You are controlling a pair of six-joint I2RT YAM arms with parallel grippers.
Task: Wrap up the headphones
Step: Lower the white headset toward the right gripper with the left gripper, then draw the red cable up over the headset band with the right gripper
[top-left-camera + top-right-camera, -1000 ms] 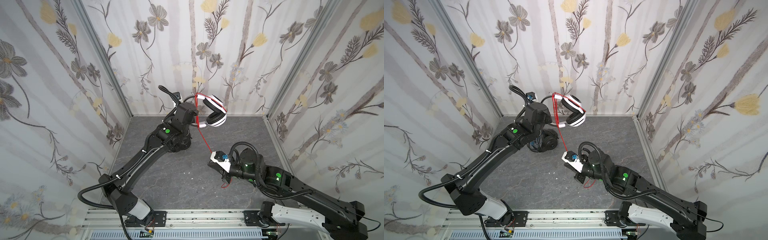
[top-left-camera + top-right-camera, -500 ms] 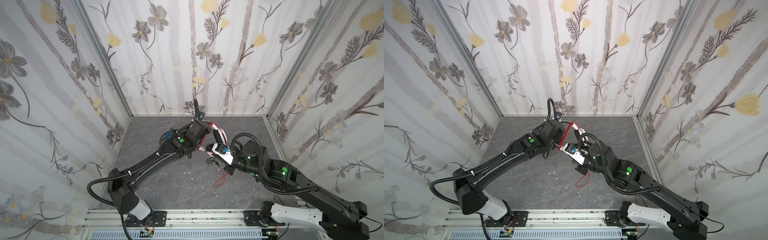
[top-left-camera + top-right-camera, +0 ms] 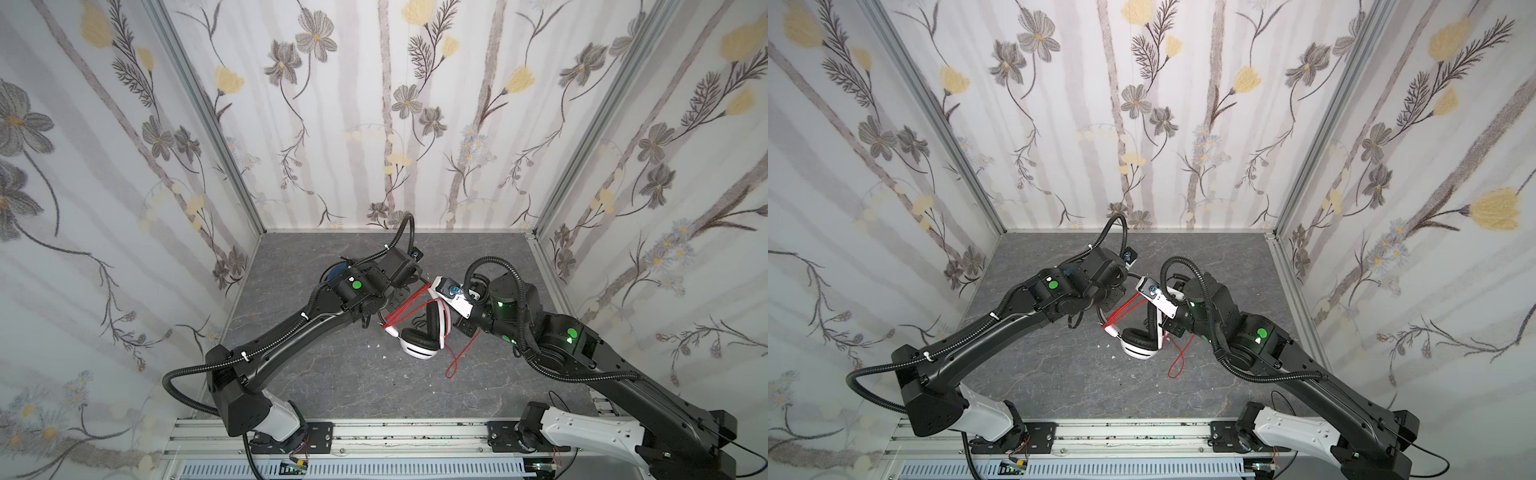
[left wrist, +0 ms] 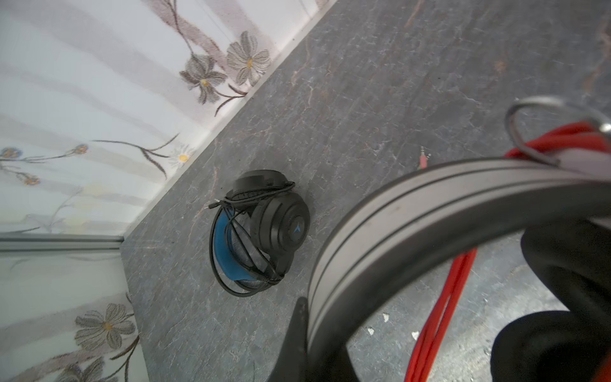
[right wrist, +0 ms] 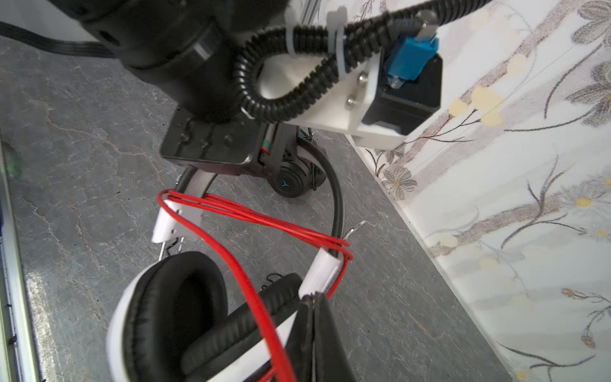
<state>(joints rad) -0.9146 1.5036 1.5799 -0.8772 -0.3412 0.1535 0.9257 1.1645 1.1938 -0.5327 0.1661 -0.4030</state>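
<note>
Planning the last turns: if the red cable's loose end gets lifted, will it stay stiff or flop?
Probably floppy: the red cable tail sags in a loose loop to the table. Likely light and thin, so turns may slip off the white headphones unless kept taut.

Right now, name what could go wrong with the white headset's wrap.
The red cable loops span the white headset's open headband; they could slip off if the right tool lets go.
The loose tail may snag under the right arm.
The black headset lies close behind the left arm, which could bump it.
</note>
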